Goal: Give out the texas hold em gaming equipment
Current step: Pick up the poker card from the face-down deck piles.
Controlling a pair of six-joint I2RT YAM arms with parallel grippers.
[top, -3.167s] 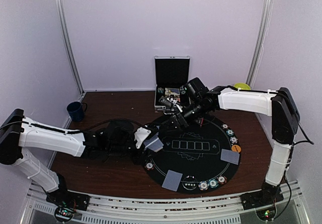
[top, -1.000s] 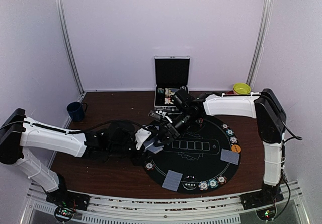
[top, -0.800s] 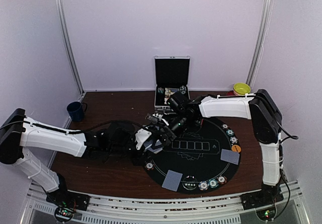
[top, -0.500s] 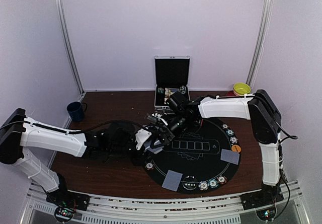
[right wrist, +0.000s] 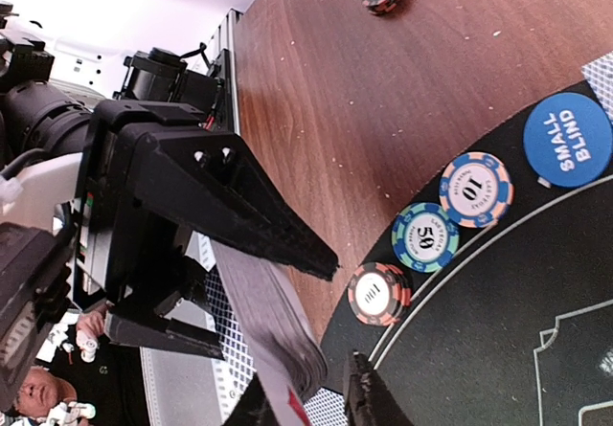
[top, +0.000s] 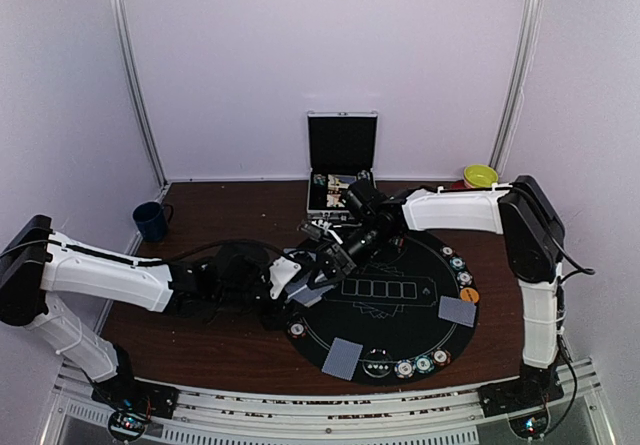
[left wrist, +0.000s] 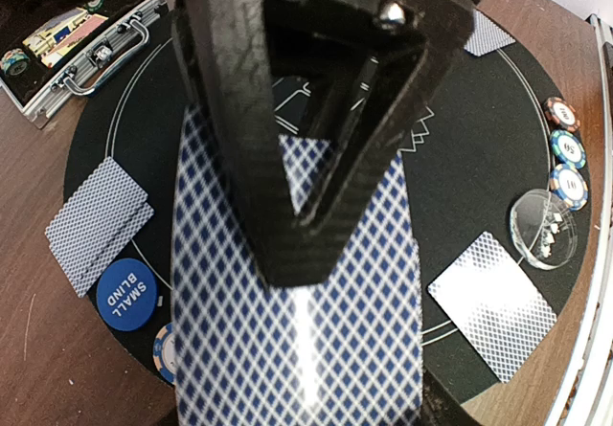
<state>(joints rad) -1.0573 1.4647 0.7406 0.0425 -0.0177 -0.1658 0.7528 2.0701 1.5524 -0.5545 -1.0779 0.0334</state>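
My left gripper (top: 300,283) is shut on a deck of blue diamond-backed playing cards (left wrist: 316,369) over the left edge of the round black mat (top: 400,315); one black finger (left wrist: 297,244) lies on top of the deck. My right gripper (top: 335,250) meets the deck's far end. Its fingertips (right wrist: 356,388) stand a little apart around the deck's edge (right wrist: 273,321), with a red-marked card (right wrist: 290,413) between them. Dealt cards (top: 341,358) (top: 457,311) lie on the mat. Striped chips (right wrist: 378,295) (right wrist: 428,237) (right wrist: 476,190) and a blue small-blind button (right wrist: 567,140) sit at its rim.
The open silver case (top: 342,160) stands at the back centre. A dark blue mug (top: 151,221) is at the far left and a yellow bowl (top: 480,175) at the back right. More chips (top: 420,365) and a clear dish (left wrist: 544,228) line the mat's near rim.
My right gripper reached left to the deck's end, narrowed its jaws there, then drew back slightly to the right. The left arm and the deck stayed put.
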